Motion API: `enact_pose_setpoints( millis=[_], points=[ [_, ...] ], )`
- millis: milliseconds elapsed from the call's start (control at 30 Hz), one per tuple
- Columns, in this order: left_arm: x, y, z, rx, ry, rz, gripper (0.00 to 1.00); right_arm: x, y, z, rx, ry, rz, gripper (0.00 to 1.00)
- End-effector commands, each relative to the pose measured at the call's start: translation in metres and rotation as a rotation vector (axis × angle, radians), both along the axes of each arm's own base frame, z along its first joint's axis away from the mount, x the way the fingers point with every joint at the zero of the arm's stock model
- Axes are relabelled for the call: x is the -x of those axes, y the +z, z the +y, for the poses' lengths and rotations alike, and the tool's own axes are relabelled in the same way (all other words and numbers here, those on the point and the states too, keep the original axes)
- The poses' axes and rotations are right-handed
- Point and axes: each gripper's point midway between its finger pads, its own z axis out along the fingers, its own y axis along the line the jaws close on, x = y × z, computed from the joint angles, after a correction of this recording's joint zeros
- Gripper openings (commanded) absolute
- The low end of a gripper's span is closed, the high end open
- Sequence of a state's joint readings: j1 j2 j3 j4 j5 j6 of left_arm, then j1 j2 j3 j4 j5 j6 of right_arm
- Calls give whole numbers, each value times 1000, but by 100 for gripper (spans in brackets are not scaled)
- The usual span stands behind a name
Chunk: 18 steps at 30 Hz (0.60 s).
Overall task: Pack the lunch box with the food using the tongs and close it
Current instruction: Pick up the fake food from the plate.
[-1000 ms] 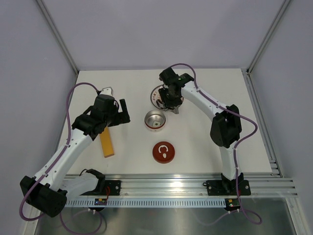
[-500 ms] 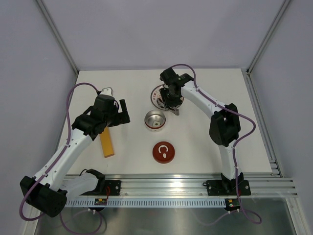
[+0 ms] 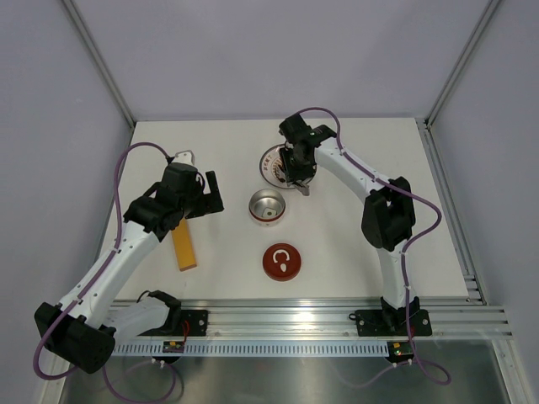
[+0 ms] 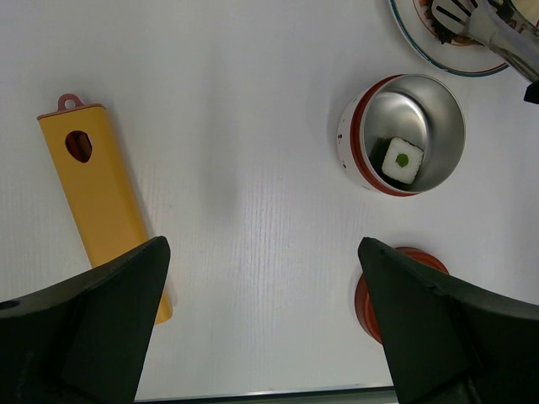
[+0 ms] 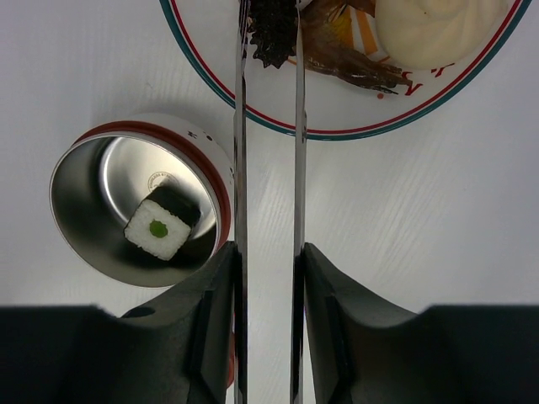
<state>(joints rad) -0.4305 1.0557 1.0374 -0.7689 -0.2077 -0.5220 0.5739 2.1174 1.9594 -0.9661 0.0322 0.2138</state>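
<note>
The steel lunch box point(image 3: 253, 207) stands open mid-table with one white, black-edged food piece point(image 5: 162, 225) inside. Its dark-red lid point(image 3: 282, 262) lies nearer the arms. My right gripper point(image 5: 268, 252) is shut on the tongs point(image 5: 240, 168), one finger pressing each thin arm. The tong tips reach over the white plate point(image 5: 337, 135) and straddle a dark food piece point(image 5: 269, 34). A beige piece point(image 5: 438, 29) and a brown-orange one point(image 5: 345, 50) also lie on that plate. My left gripper point(image 4: 261, 244) hangs open and empty above the table, left of the lunch box point(image 4: 349, 135).
A flat yellow-orange bar point(image 3: 184, 246) lies under the left arm, left of the tin. The plate point(image 3: 271, 165) sits just behind the tin, partly under the right wrist. The lid point(image 4: 366, 295) is partly hidden by the left gripper's right finger.
The right gripper has squeezed the tong arms closer together and shifted slightly right over the plate. The left arm has not moved.
</note>
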Motion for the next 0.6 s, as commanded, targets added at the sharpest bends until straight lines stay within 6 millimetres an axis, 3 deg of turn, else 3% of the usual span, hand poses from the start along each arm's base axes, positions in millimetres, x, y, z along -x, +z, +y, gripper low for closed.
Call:
enact_pose_setpoints(
  millis=[0,567],
  points=[
    [-10,17,1,13,21,-59,99,-13,34,4,-62,-10,-99,28],
    [-10,19,-1,18,15,-63,99,-13,73,4,-118,-21,-181,12]
  ],
)
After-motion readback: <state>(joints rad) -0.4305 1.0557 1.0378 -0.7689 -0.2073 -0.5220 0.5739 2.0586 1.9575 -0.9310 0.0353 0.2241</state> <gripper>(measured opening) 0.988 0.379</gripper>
